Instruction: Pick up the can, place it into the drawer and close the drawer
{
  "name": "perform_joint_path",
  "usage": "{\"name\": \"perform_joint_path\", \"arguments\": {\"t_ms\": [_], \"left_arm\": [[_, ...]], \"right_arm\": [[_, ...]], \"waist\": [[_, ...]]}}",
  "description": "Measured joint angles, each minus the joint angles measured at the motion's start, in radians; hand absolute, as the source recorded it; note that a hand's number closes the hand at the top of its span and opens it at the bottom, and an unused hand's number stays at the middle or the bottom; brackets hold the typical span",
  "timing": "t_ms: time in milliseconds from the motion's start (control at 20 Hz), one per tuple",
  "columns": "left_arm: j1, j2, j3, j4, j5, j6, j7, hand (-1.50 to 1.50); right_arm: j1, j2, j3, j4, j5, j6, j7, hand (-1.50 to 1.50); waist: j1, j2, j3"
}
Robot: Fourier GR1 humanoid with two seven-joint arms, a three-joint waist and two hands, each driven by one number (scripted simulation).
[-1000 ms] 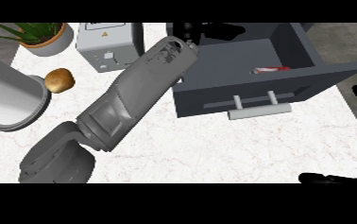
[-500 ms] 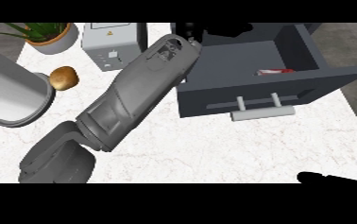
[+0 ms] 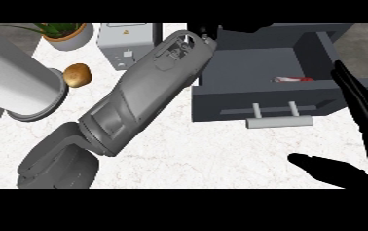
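- The red-and-white can (image 3: 292, 79) lay inside the open grey drawer (image 3: 251, 105).
- Left hand (image 3: 215, 28) mostly hidden; cannot tell its fingers.
- Right hand (image 3: 338, 169) relaxed, open, beside the drawer.
- A brown potato (image 3: 78, 75) sat by a white cylinder (image 3: 25, 86) on the marble worktop (image 3: 215, 152).

Your left forearm (image 3: 147, 96) slants across the counter's (image 3: 215, 157) middle, blocking the open drawer's (image 3: 266, 79) left side. Near the handle (image 3: 279, 121), bare counter lies free.

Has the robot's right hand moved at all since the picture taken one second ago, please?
Yes. The right hand has risen from the view's lower right corner towards the open drawer, and its fingers now stand beside the drawer's right wall.
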Motion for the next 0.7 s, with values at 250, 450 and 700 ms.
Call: {"name": "perform_joint_path", "arguments": {"t_ms": [250,450,700], "left_arm": [[-0.014,0.000,0.005,-0.006,-0.008,-0.004,0.029,-1.50],[-0.004,0.019,0.012,-0.027,-0.025,-0.007,0.049,-1.50],[0.025,0.073,0.011,-0.095,-0.058,-0.013,0.107,-1.50]], "right_arm": [[-0.047,0.000,0.086,0.141,0.193,-0.067,-0.020,-1.50],[-0.091,0.006,0.129,0.270,0.323,-0.115,-0.011,-1.50],[-0.140,0.054,0.130,0.443,0.395,-0.235,-0.036,-1.50]], "waist": [[0.030,-0.006,0.000],[0.049,-0.011,0.000],[0.062,-0.016,0.000]]}}
